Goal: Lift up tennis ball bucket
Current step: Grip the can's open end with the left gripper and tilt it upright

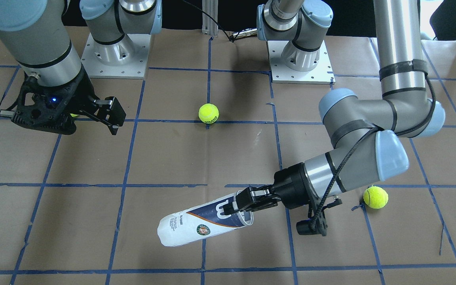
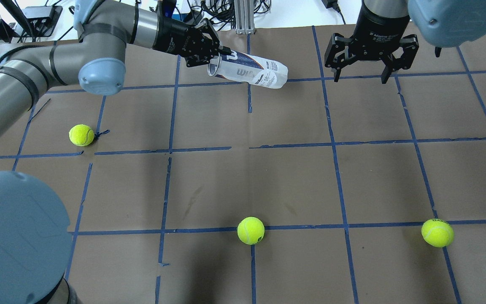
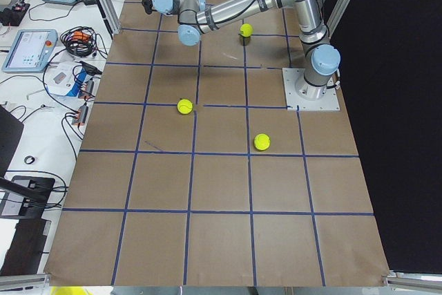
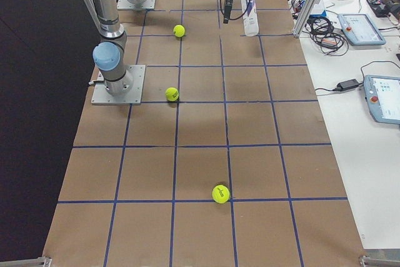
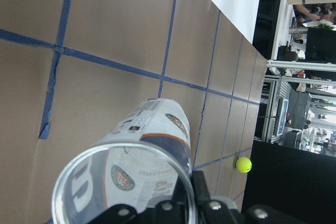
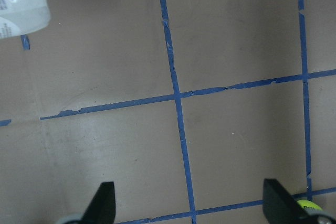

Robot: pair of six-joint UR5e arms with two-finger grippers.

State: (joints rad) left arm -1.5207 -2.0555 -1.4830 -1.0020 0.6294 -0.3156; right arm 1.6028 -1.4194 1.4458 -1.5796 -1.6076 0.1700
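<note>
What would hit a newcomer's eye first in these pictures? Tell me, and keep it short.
The left gripper is clamped on the open rim of the tennis ball bucket, which slants over the far side of the table from the robot. The right gripper hangs open above the table beside it. Five yellow-green tennis balls lie scattered across the brown, blue-taped table.

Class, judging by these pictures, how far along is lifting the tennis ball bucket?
Done: the left gripper is shut on the open rim of the tennis ball bucket. In hand: the bucket tilts, rim end raised. Left: nothing; the bucket is already clear of the table. The right gripper hangs open.
</note>
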